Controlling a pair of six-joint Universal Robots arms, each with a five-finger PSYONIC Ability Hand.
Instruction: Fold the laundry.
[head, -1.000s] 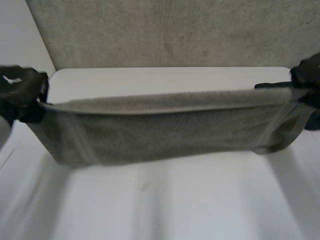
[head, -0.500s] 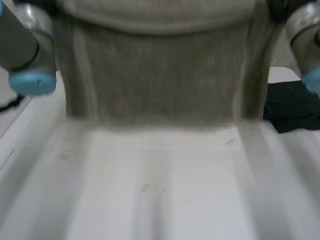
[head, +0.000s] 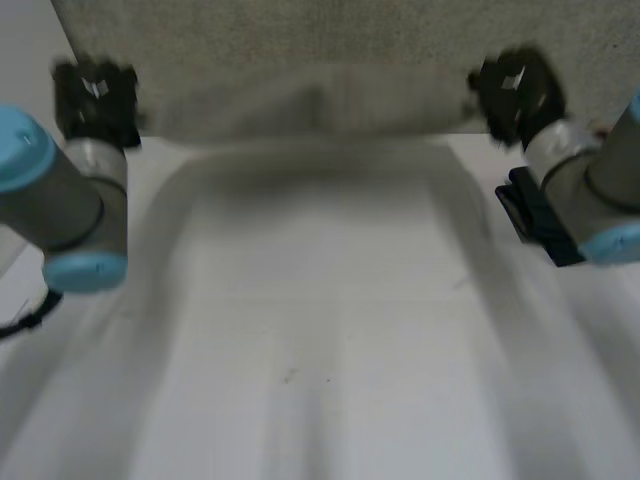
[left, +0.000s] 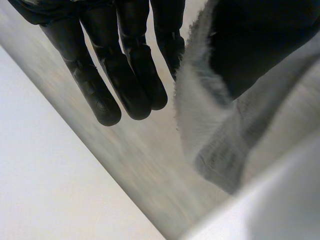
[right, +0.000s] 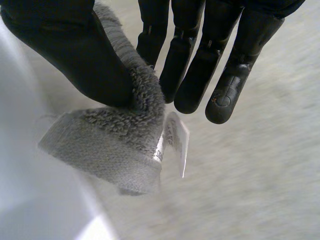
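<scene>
A grey-green towel (head: 320, 105) hangs stretched between my two hands over the far edge of the white table (head: 320, 330). My left hand (head: 95, 95) holds its left corner and my right hand (head: 515, 90) holds its right corner. In the left wrist view the thumb (left: 260, 45) presses the towel's corner (left: 210, 145) towards the straight fingers (left: 125, 75). In the right wrist view the thumb (right: 70, 55) pins a corner (right: 115, 145) that carries a white label (right: 175, 140), with the fingers (right: 200, 70) just beyond it.
A black cloth (head: 535, 220) lies at the table's right side, partly behind my right arm (head: 600, 190). My left arm (head: 60, 200) reaches along the table's left side. A grey wall panel (head: 330, 30) stands right behind the table.
Both hands have carried the towel from low over the near table, up past the camera, out to the table's far edge. Both grips held.
</scene>
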